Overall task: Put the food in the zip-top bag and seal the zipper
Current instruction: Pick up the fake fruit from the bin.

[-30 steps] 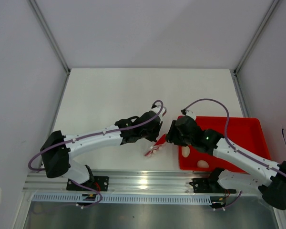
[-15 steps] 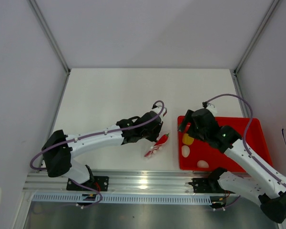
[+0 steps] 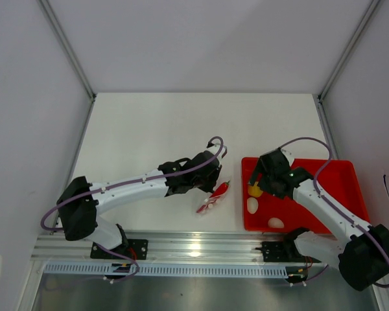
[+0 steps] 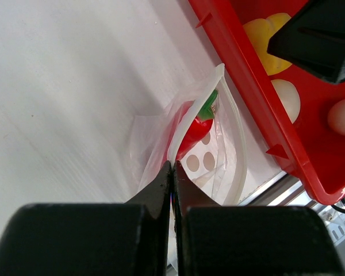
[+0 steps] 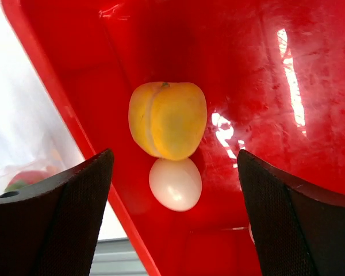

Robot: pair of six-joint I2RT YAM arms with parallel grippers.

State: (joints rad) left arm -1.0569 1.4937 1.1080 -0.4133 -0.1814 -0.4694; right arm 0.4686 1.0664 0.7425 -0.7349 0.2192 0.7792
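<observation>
1. Fingers of the left gripper pinch shut on the zip-top bag rim, holding its mouth up for loading; a red pepper lies inside.
2. Right gripper hangs wide above the yellow food piece in the red tray, probably to take it.

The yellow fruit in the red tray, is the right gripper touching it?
Apart. The right wrist view shows the right gripper open, its fingers either side of the yellow fruit, with bare red tray visible in both gaps.
</observation>
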